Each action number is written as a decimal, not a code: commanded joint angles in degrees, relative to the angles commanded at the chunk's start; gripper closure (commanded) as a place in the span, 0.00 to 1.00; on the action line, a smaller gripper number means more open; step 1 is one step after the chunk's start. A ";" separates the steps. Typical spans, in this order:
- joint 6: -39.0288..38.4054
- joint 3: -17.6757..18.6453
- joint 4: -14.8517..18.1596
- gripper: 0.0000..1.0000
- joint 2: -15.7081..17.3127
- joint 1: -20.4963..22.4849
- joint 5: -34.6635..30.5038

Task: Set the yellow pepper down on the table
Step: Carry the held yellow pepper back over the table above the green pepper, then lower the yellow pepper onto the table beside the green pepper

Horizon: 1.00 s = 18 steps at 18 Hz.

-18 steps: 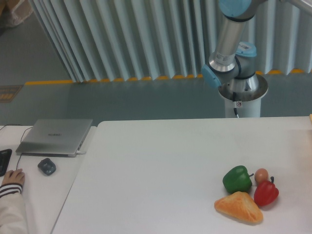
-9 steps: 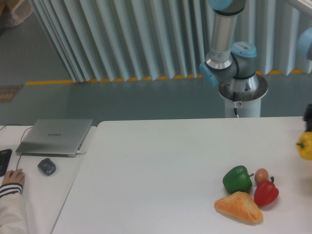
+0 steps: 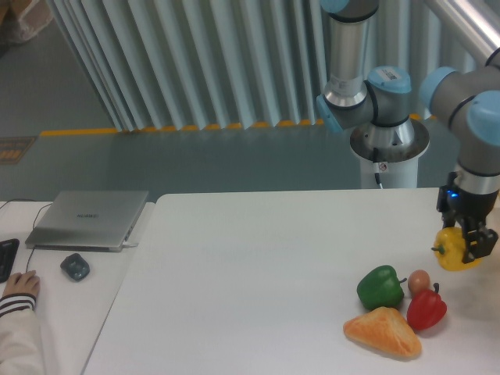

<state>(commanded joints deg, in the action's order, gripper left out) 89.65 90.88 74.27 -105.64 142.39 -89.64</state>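
Pepper first: the yellow pepper (image 3: 454, 255) hangs pinched in the gripper (image 3: 466, 247) above the counter (image 3: 258, 273), out by its right edge. Gripper fingers are clamped on the fruit, one dark finger showing on its right side. Down at about seven o'clock of it sit the green pepper (image 3: 380, 287), a small brownish egg-like thing (image 3: 419, 280), the red pepper (image 3: 426, 308) and the bread wedge (image 3: 383, 332), bunched together. Far left, a laptop (image 3: 87, 219) and a mouse (image 3: 75, 266).

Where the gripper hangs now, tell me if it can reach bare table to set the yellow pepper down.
Probably yes: the gripper holds the yellow pepper above the table, with bare surface right of the red pepper.
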 joint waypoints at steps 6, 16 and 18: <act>0.09 2.55 0.70 0.55 0.35 -7.46 -4.83; 0.53 3.95 3.43 0.55 1.41 -11.87 -6.25; 0.62 4.22 3.25 0.55 1.06 -12.13 -7.82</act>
<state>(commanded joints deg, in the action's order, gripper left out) 90.26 95.10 77.52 -104.59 130.26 -97.46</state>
